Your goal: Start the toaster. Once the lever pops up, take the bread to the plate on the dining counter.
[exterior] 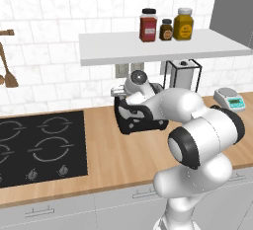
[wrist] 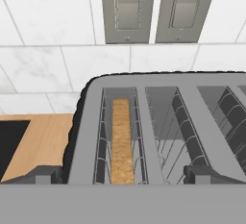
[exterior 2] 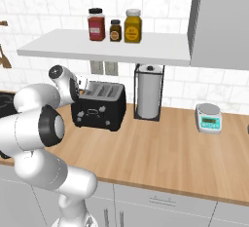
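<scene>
Hidden and cut-off parts around the black boxy toaster (exterior 2: 98, 106)

In the left base view the robot's white arm covers most of the toaster, leaving its left end and dark front lower edge; its lever cannot be made out. In the hand view the toaster runs off the right edge, and the tan, brown-crusted bread slice (wrist: 122, 141) standing in its left slot shows just its top crust, the rest sunk between the wire guides. The claw (wrist: 123, 176) shows little more than two dark tips, wide apart, at the toaster's near edge. Left of the toaster, the black hob (exterior: 39, 147) on the wooden surface (exterior 2: 160, 148) is cut by the left base view's edge. The labels on the three jars (exterior 2: 115, 26) above the toaster are too small to read.
</scene>
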{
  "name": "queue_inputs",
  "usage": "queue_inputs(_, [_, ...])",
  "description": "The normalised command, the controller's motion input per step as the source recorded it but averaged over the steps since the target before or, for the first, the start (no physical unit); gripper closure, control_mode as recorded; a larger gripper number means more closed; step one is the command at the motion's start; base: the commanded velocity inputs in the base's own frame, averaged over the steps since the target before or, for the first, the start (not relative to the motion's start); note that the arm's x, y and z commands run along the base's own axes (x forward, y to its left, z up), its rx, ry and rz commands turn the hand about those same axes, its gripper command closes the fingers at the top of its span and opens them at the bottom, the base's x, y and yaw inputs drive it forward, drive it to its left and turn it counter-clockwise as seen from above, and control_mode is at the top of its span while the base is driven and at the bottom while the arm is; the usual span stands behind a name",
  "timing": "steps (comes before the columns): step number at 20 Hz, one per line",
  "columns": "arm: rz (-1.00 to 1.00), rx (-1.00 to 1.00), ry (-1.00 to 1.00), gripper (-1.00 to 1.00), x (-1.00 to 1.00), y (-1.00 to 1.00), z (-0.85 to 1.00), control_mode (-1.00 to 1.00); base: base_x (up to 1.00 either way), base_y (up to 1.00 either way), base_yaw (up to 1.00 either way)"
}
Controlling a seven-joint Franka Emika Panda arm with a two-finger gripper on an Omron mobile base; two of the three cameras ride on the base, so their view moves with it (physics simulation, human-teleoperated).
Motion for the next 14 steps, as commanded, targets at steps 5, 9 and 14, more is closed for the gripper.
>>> queue_inputs(5, [0.0, 0.0, 0.0, -1.0, 0.0, 0.0, 0.0, -1.0, 0.0, 0.0, 0.0])
queue_inputs(9, [0.0, 0.0, 0.0, -1.0, 0.0, 0.0, 0.0, -1.0, 0.0, 0.0, 0.0])
queue_inputs(14, [0.0, 0.0, 0.0, -1.0, 0.0, 0.0, 0.0, -1.0, 0.0, 0.0, 0.0])
